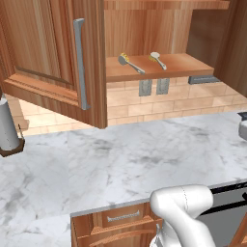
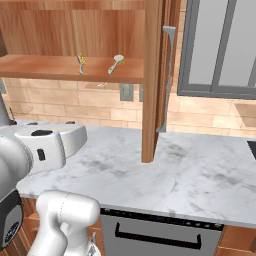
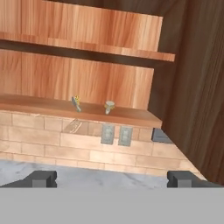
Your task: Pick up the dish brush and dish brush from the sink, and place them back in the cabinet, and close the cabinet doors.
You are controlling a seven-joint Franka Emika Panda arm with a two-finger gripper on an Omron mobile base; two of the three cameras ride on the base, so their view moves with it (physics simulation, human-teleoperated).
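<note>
The big brown cabinet hangs open above the grey stone counter. Both brushes lie on its bottom shelf already, so I think the putting-away part is done and the step now is to shut the doors. In the left base view, the left door swings out at 9 o'clock with its long silver handle. The right base view shows the right door edge-on at 12 o'clock, and a window at 2 o'clock that the other views miss. The next move, I think, is to reach up to a door and push it closed. The gripper is wide open and holds nothing; its two dark tips sit low in the hand view. One dish brush has a yellow tip and lies at 9 o'clock from the white-headed dish brush, a little apart. Two wall plugs sit just under the shelf.
</note>
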